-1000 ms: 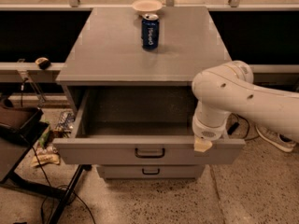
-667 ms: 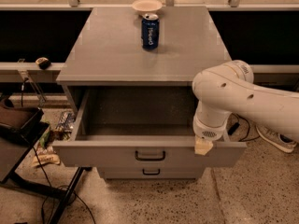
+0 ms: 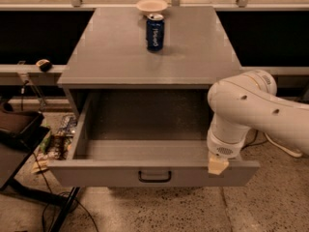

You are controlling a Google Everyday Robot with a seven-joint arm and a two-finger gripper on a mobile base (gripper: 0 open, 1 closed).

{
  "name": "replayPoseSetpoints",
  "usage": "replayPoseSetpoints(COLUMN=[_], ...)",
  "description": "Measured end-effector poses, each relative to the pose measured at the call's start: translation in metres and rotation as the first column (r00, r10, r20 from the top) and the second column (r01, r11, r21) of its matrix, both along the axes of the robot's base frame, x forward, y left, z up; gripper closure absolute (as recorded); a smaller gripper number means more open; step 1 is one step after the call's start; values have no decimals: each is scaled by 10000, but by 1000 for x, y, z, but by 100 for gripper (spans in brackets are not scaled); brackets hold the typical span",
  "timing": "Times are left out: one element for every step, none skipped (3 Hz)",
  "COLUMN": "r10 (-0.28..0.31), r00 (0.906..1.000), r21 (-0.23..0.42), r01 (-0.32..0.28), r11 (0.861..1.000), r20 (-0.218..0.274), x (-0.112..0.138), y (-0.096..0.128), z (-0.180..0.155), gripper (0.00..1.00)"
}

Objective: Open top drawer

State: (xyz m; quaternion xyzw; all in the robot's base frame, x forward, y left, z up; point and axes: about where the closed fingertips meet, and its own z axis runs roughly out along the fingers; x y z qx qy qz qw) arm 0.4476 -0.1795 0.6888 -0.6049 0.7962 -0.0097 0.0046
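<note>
The top drawer [image 3: 96, 174] of the grey cabinet stands pulled far out toward me. Its deep grey interior [image 3: 145, 124] is open to view and holds nothing I can see. Its small black pull handle [image 3: 154, 176] sits at the centre of the flat front panel. My gripper [image 3: 218, 165] points down at the end of the white arm [image 3: 251, 105]. Its cream tip rests at the top edge of the drawer's front panel, near the right corner. The lower drawer is hidden beneath the open drawer.
On the cabinet top [image 3: 111, 57] a blue soda can [image 3: 155, 32] stands upright at the back, with a pale bowl [image 3: 151, 6] behind it. Snack packets [image 3: 58, 139] and a black stand [image 3: 19, 129] crowd the floor at left. A black cable [image 3: 280, 148] lies at right.
The drawer has slid farther out toward me, and its front now covers the lower drawer. My gripper has come forward with the front edge.
</note>
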Motion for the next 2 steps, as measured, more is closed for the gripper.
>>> replayPoseSetpoints(r10=[-199, -228], r00=[9997, 9991], r21=[-98, -138], r01=[198, 223], r11=[9998, 9997], r20=[-104, -354], x=[-17, -32], y=[-10, -13], z=[3, 5], gripper=[100, 100])
